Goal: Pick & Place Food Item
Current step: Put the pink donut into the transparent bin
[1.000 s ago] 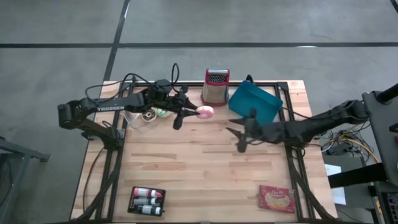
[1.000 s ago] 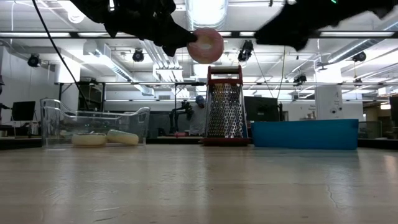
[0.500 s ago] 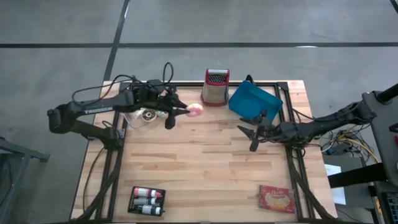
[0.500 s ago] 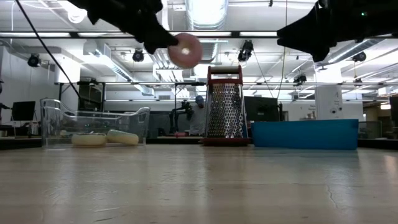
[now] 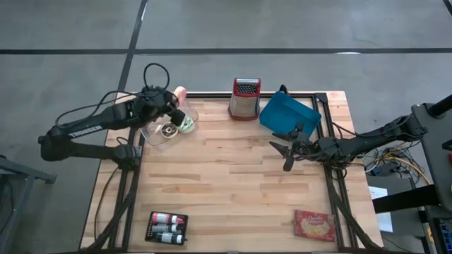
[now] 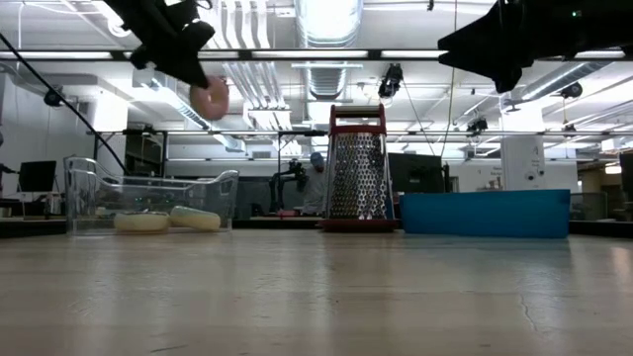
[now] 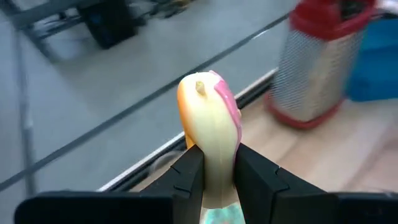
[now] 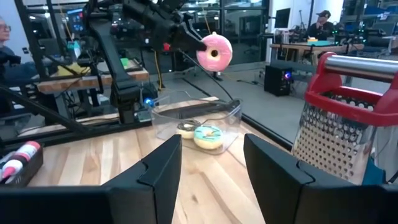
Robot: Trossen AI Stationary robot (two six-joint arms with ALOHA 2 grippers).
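Note:
A pink-frosted donut (image 5: 181, 92) hangs in the air over the table's far left part, just beyond a clear container (image 5: 164, 132), with my left gripper (image 5: 174, 99) shut on it. The low view shows the donut (image 6: 210, 98) well above the container (image 6: 148, 203). Two other donuts (image 8: 200, 134) lie on the container's floor. My right gripper (image 5: 281, 154) hovers open over the table's right half, near the blue bin, with nothing between its fingers (image 8: 163, 167). My left gripper pinches the donut's ring (image 7: 211, 155) between its two fingers, one on the frosted face and one on the plain face. The fingers come from the table's left, slanting a little downward. The donut sticks out beyond the fingertips, on edge and lifted clear.
A metal grater with a red top (image 5: 245, 97) stands at the far middle, and a blue bin (image 5: 289, 116) to its right. A black tray of small bottles (image 5: 167, 227) lies near left, a red snack packet (image 5: 314, 224) near right. Bare wood spans the middle.
My left gripper has carried the donut from beside the grater toward the table's left and far edge, to a spot beyond the container, rolling its wrist so the donut turned more edge-on. My right gripper drew back toward the right edge, then held still.

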